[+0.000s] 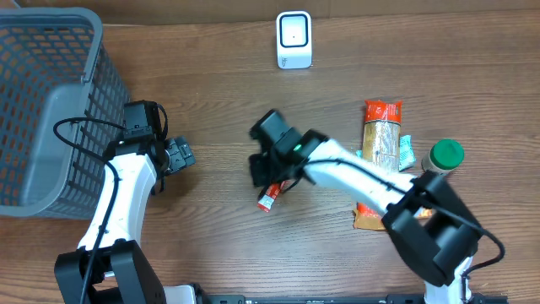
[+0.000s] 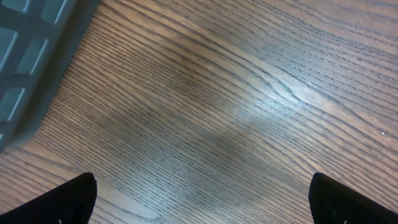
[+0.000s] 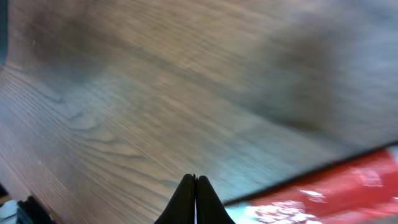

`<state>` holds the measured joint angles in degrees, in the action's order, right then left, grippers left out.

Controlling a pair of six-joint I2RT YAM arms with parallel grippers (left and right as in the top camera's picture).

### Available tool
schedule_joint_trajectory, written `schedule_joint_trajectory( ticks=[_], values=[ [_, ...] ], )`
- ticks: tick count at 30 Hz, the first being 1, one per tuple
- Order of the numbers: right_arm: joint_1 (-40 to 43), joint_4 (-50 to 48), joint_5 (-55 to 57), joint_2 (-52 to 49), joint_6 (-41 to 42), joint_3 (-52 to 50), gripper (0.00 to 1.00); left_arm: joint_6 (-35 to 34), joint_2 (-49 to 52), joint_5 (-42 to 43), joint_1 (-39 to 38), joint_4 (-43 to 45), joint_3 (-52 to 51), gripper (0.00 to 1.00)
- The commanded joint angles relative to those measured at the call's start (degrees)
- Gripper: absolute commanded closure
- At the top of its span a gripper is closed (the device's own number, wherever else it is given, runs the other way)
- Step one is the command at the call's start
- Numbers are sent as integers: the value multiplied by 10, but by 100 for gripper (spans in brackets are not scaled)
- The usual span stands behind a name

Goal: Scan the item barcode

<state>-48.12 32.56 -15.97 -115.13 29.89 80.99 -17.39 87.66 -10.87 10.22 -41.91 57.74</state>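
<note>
Right end effector pinched shut, holding nothing. Small red flat packet lies on brown wooden table just beside fingertips, not between them, so probably needs regrasp. Left end effector wide open, empty, parked by grey mesh basket, likely to leave room. White barcode scanner well apart.

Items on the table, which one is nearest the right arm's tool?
The small red packet, lying right beside the shut right tool at mid-table. The long tan packet and green-lidded bottle sit farther off, near that arm's base.

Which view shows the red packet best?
Overhead: the red packet is sharp, lying on the table by the right gripper. Right wrist catches only a blurred red edge. Left wrist shows none of it.
</note>
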Motion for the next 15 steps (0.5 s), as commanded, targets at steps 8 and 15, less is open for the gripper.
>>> schedule_joint_trajectory(
  ticks=[8, 15],
  values=[
    [-57, 24, 70, -43, 47, -4, 93, 5, -2, 4, -2, 2, 10, 0],
    [-47, 71, 70, -43, 57, -4, 89, 5, -2, 4, -2, 2, 10, 0]
  ],
)
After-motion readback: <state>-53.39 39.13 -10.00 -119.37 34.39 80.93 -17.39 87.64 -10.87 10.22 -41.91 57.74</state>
